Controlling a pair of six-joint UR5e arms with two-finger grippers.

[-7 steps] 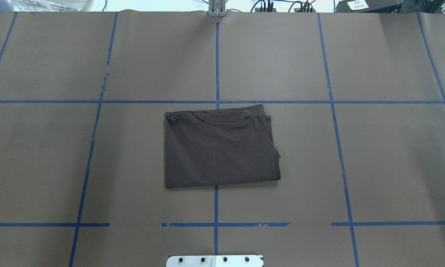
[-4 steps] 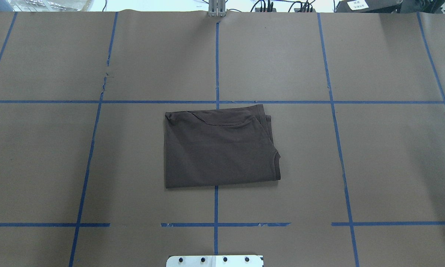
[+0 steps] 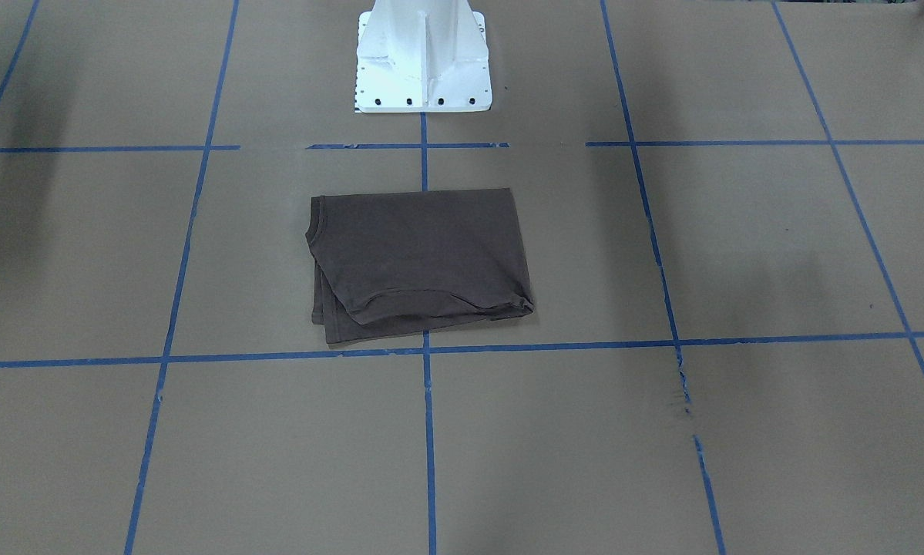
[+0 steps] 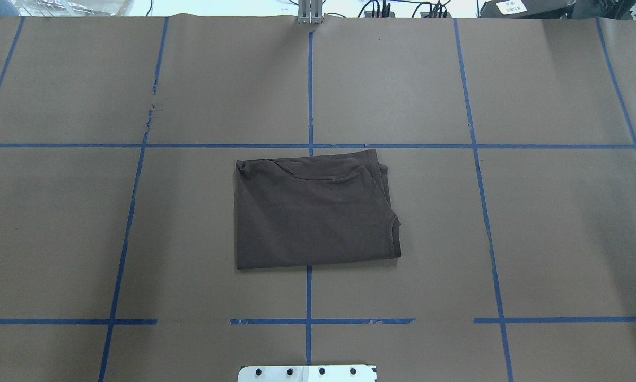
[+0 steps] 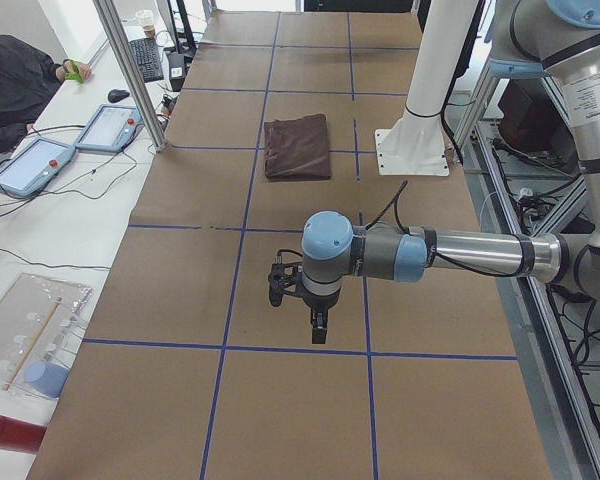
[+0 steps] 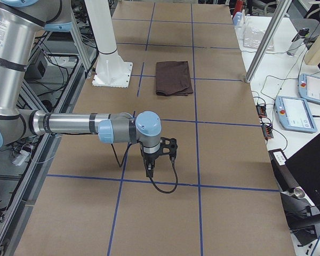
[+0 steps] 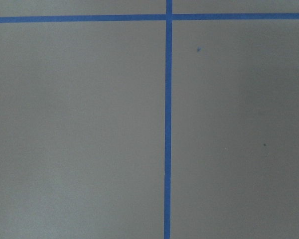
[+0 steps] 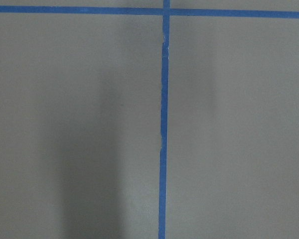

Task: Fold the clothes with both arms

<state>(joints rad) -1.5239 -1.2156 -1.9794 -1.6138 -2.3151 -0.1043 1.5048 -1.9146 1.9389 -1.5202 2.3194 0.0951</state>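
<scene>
Two arms hover at opposite ends: the left arm [image 5: 480, 255] hangs over the paper-covered counter [image 5: 180, 300], and whether its jaws are open I cannot tell; the folded T-shirt [image 4: 315, 209] lies flat mid-counter, near the white pedestal [image 4: 307, 373]; the right arm [image 6: 69, 124] hovers likewise, jaws equally unreadable.

The left arm [image 5: 460, 255] stretches out level, the left tool [image 5: 319, 330] hanging straight down. The right arm [image 6: 69, 124] lies level too, right tool [image 6: 148, 170] downward; finger spacing unreadable.
</scene>
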